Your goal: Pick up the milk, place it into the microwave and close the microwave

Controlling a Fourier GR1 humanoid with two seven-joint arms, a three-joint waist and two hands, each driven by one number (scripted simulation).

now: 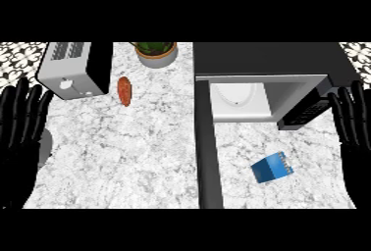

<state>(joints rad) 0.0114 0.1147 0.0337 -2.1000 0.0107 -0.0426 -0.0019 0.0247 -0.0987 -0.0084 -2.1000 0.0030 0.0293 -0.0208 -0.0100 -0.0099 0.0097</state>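
Note:
A blue milk carton (272, 167) lies tilted on the marble counter (130, 152), right of the middle and in front of the microwave. The microwave (268, 68) stands at the back right with its cavity open and a white plate (239, 94) inside. Its door (205, 147) swings out toward me as a dark vertical strip left of the carton. My left hand (20, 117) rests at the left edge, fingers straight and pointing up. At the right edge my right hand (354, 117) rests the same way, apart from the carton.
A silver toaster (71, 68) sits at the back left. Beside it lies an orange sweet potato (124, 90). A potted plant (156, 51) stands at the back centre.

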